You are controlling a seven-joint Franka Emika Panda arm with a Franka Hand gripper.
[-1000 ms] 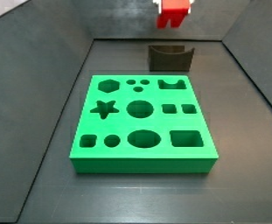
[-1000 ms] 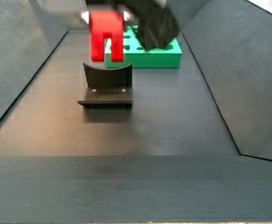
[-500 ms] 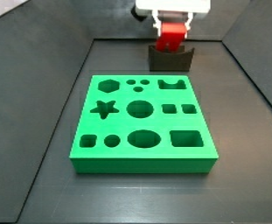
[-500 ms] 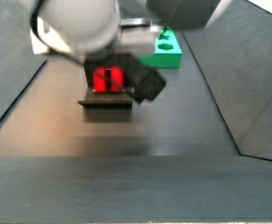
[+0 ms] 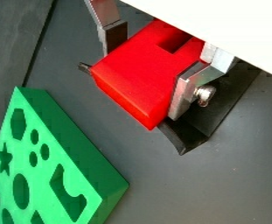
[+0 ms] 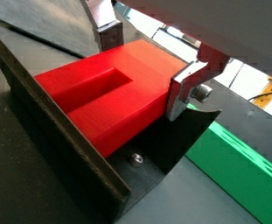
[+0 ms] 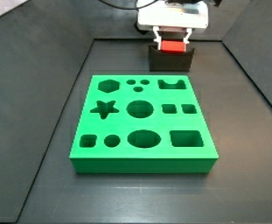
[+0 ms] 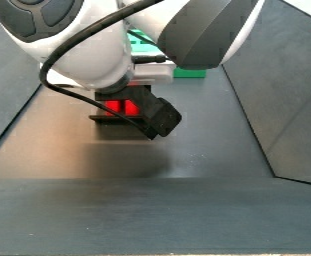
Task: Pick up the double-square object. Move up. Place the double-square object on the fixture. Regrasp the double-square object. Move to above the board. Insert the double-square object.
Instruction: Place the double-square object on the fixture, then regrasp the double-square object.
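Dark tabletop (image 7: 33,175) is lying under everything you are seeing. Your red block (image 5: 148,81) is sitting on the fixture (image 6: 68,153), pressed against its upright wall in both wrist views. Your claw (image 5: 153,59) is gripping the block, one silver finger (image 6: 187,88) lying flat on each side. In a side view, the claw (image 7: 174,38) is hanging at the fixture (image 7: 170,60), beyond the green board (image 7: 142,122).

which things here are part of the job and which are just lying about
Part of the job:
- double-square object, red, between the gripper fingers, down at the fixture
- board, green, on the floor

Lying about:
- nothing visible
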